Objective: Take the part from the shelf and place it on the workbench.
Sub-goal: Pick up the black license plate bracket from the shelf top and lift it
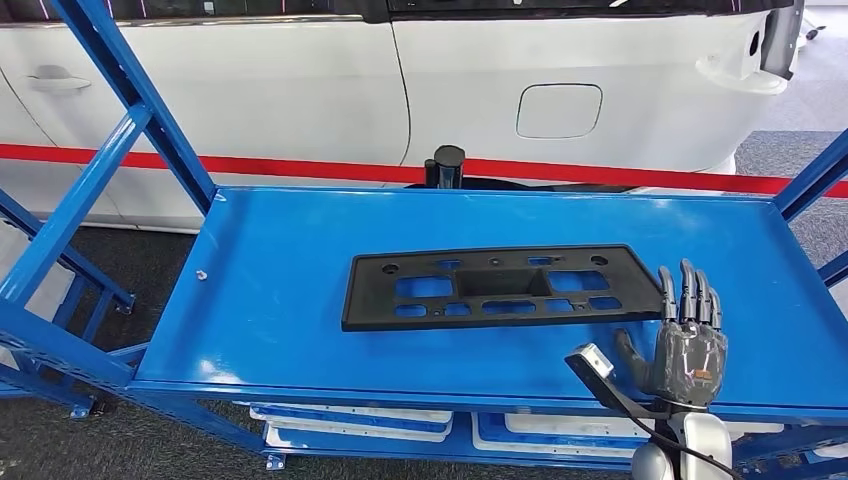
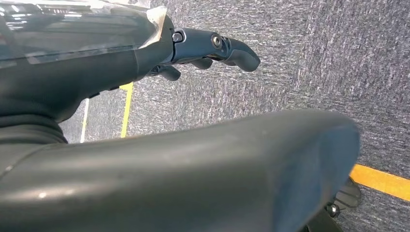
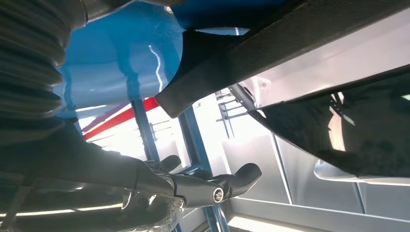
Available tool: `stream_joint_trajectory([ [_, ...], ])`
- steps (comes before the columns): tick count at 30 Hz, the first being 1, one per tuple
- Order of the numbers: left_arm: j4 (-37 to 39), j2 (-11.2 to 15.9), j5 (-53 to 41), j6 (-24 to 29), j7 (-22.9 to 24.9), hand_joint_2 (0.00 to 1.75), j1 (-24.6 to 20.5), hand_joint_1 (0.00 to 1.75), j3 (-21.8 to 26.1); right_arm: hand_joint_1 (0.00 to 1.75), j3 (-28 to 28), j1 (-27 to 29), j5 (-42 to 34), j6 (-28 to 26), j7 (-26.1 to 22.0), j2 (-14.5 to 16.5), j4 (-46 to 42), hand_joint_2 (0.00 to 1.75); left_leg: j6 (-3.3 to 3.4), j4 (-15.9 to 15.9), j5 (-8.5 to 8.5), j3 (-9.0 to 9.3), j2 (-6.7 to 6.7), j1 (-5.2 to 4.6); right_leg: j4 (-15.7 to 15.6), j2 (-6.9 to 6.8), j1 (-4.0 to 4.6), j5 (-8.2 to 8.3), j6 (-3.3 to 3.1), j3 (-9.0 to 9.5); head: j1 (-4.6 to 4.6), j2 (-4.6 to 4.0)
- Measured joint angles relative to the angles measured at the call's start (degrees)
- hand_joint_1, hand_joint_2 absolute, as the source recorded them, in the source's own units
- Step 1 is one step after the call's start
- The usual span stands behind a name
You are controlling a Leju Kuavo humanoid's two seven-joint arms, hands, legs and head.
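Blue shelf [image 1: 300, 330] before us carries the flat black part [image 1: 500, 287] lying just left of our right hand [image 1: 688, 345], fingers spread and holding nothing, so we risk shoving the part sideways rather than getting under its thin edge.

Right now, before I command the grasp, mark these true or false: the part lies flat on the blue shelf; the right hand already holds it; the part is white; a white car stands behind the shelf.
1. The black part lies flat on the blue shelf. True.
2. The right hand already holds the part. False: its fingers are spread, beside the part's right end, holding nothing.
3. The part is white. False: it is black.
4. A white car stands behind the shelf. True.
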Motion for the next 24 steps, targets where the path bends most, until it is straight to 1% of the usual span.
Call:
stream_joint_trajectory([
  [4, -0.01, 0.49, -0.34, -0.51, 1.99, 0.00, 0.00, 0.00, 0.00, 0.00, -0.30, 0.04, 2.45, 0.07, 2.08, -0.58, 0.49, 1.75, 0.01, 0.00, -0.01, 0.15, 0.00, -0.03, -0.15, 0.00, -0.01, 0.00, 0.00, 0.25, 0.01, 0.00],
  [10, -0.05, 1.83, -0.66, -0.80, 3.24, 0.00, -0.07, 0.00, 0.00, 0.00, -0.61, -0.96, 6.16, 0.30, 2.94, -1.61, 2.05, 1.75, 0.01, -0.01, -0.05, 0.38, 0.01, -0.03, -0.28, 0.02, -0.01, 0.00, 0.01, 0.58, 0.01, 0.00],
  [13, -0.06, 2.12, -1.08, -0.29, 3.49, 0.00, -0.23, 0.00, -0.07, 0.00, 0.10, -3.00, 8.92, -0.28, 3.29, -2.18, 4.43, 1.75, 0.01, -0.01, -0.07, 0.49, 0.06, -0.03, -0.31, 0.11, -0.01, 0.00, 0.01, 0.69, 0.02, 0.00],
  [16, -0.06, 2.25, -1.42, 0.20, 3.82, 0.00, -0.44, 0.00, -0.42, 0.00, 2.00, -6.75, 10.70, -1.93, 3.18, -3.19, 8.91, 1.75, 0.01, -0.01, -0.08, 0.64, 0.18, -0.04, -0.33, 0.24, -0.01, 0.01, 0.02, 0.80, 0.01, 0.00],
  [17, -0.06, 2.28, -1.46, 0.30, 3.87, 0.00, -0.50, 0.00, -0.53, 0.04, 2.74, -8.17, 10.72, -2.34, 2.91, -3.50, 10.62, 1.75, 0.01, -0.01, -0.09, 0.71, 0.24, -0.04, -0.33, 0.29, -0.01, 0.01, 0.02, 0.85, 0.01, 0.00],
  [18, -0.06, 2.30, -1.45, 0.44, 3.92, 0.00, -0.55, 0.00, -0.60, 0.12, 3.48, -9.49, 10.44, -2.60, 2.49, -3.74, 12.25, 1.75, -0.02, -0.01, -0.12, 0.79, 0.31, -0.03, -0.34, 0.37, -0.01, 0.02, 0.02, 0.92, 0.01, 0.00],
  [19, -0.06, 2.31, -1.44, 0.61, 3.96, 0.00, -0.58, 0.00, -0.63, 0.31, 4.20, -10.74, 9.97, -2.74, 2.00, -3.92, 13.79, 1.75, -0.10, -0.03, -0.18, 0.88, 0.43, 0.00, -0.36, 0.49, 0.00, 0.03, 0.01, 0.98, 0.02, 0.00],
  [20, -0.06, 2.31, -1.40, 0.82, 3.99, 0.00, -0.61, 0.00, -0.63, 0.62, 4.93, -11.92, 9.40, -2.83, 1.51, -4.07, 15.37, 1.75, -0.17, -0.05, -0.27, 0.99, 0.64, 0.03, -0.38, 0.71, 0.02, 0.06, -0.01, 1.05, 0.01, 0.00],
  [22, -0.06, 2.28, -1.21, 1.19, 3.98, 0.00, -0.70, 0.00, -0.63, 1.18, 6.31, -14.15, 8.44, -2.90, 0.71, -4.27, 18.42, 1.75, -0.26, -0.10, -0.46, 1.25, 1.24, 0.10, -0.43, 1.29, 0.07, 0.13, -0.10, 1.17, 0.01, 0.00],
  [23, -0.06, 2.27, -1.09, 1.32, 3.91, 0.00, -0.76, 0.00, -0.63, 1.35, 6.94, -15.12, 8.00, -2.91, 0.35, -4.34, 19.92, 1.75, -0.25, -0.13, -0.57, 1.38, 1.57, 0.14, -0.47, 1.59, 0.11, 0.14, -0.17, 1.23, 0.00, 0.00],
  [24, -0.06, 2.25, -0.99, 1.43, 3.81, 0.00, -0.82, 0.00, -0.63, 1.39, 7.50, -16.02, 7.56, -2.92, -0.02, -4.40, 21.31, 1.75, -0.24, -0.15, -0.67, 1.51, 1.84, 0.20, -0.52, 1.80, 0.14, 0.14, -0.23, 1.31, 0.01, 0.00],
])
